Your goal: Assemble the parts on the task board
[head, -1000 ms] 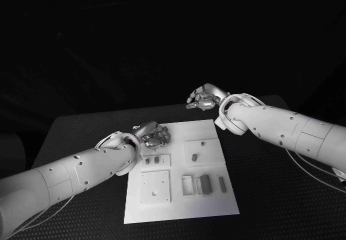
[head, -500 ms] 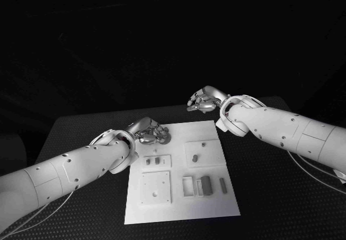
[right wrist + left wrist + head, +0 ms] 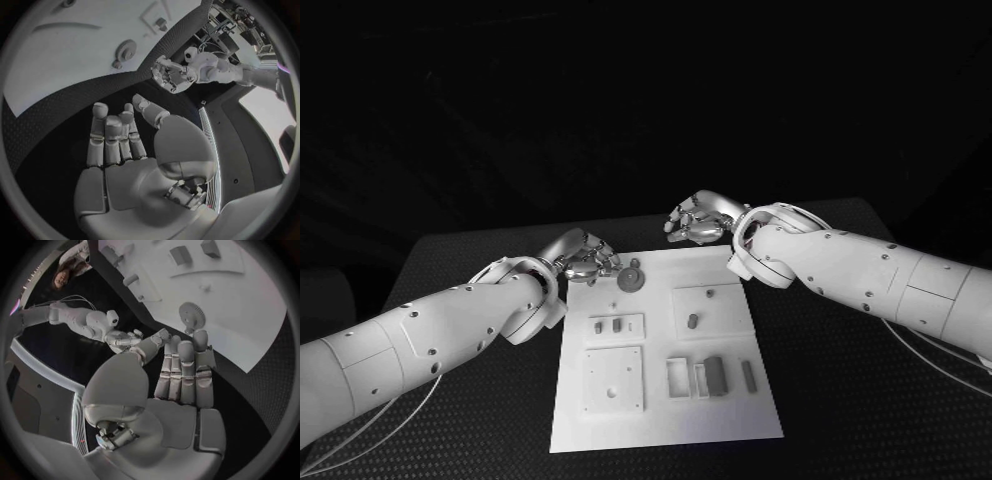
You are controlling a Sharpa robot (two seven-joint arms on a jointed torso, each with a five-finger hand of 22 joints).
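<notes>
Taking the round toothed gear (image 3: 633, 277) cleanly would have called for the left hand (image 3: 584, 258) to come down over it squarely. That gear lay flat near the task board's (image 3: 661, 410) far edge, grey, left hand just beside it, holding nothing, fingers loosely extended. Farther off, the right hand (image 3: 697, 220) hovered over the table's (image 3: 459, 270) far edge, empty, fingers apart.

Gear (image 3: 633, 277) on task board (image 3: 733, 415)

no readable text, labels, numbers or signs anywhere
</notes>
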